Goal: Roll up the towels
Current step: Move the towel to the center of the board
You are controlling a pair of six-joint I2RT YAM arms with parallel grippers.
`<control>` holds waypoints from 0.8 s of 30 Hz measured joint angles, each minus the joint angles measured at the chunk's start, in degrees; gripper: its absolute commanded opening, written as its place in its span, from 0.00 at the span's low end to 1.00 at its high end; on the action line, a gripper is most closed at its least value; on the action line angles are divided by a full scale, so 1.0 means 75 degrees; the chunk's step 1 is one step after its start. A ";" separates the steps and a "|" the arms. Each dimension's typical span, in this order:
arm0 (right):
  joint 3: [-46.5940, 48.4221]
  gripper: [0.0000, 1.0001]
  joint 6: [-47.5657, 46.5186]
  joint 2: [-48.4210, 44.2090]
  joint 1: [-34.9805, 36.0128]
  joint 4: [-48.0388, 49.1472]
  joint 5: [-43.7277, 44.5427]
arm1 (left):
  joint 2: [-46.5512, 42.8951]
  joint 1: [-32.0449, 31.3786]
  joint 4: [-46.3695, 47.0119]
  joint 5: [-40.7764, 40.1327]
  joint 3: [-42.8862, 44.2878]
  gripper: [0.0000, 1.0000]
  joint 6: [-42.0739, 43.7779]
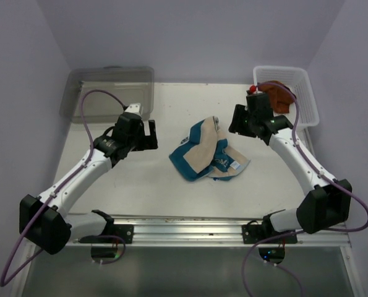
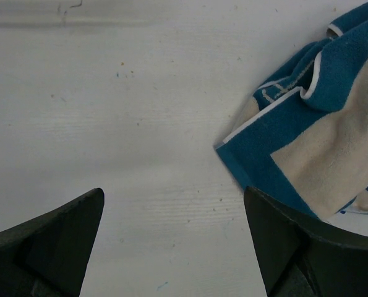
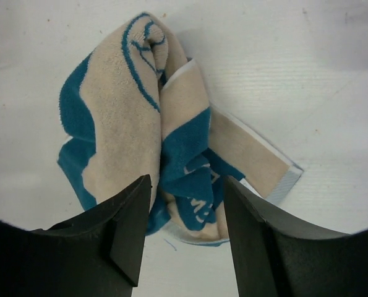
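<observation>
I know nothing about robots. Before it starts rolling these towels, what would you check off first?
1. Left claw open and empty: ok.
2. Right claw apart, gripping nothing: ok.
3. Cream-and-blue towel spread flat for rolling: not ok, it lies crumpled in a heap.
4. That towel wholly on the table, away from its edges: ok.
5. Rust-brown towel out on the table: not ok, it sits in the white basket.
6. Corners easy to find: cannot tell, folds hide most.
</observation>
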 measured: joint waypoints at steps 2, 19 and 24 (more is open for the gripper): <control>-0.0119 0.54 -0.0099 -0.0300 0.0216 -0.0055 0.0373 | 0.0032 0.0000 0.0064 0.0256 -0.0134 1.00 -0.0009; -0.0539 0.55 0.0219 0.1343 0.4986 -0.0070 0.2535 | -0.0274 0.0294 -0.0618 0.0029 -0.0361 1.00 -0.0472; -0.0557 0.52 0.0361 0.1961 0.5015 0.0041 0.2751 | -0.0315 0.0323 -0.0627 0.0032 -0.0370 1.00 -0.0525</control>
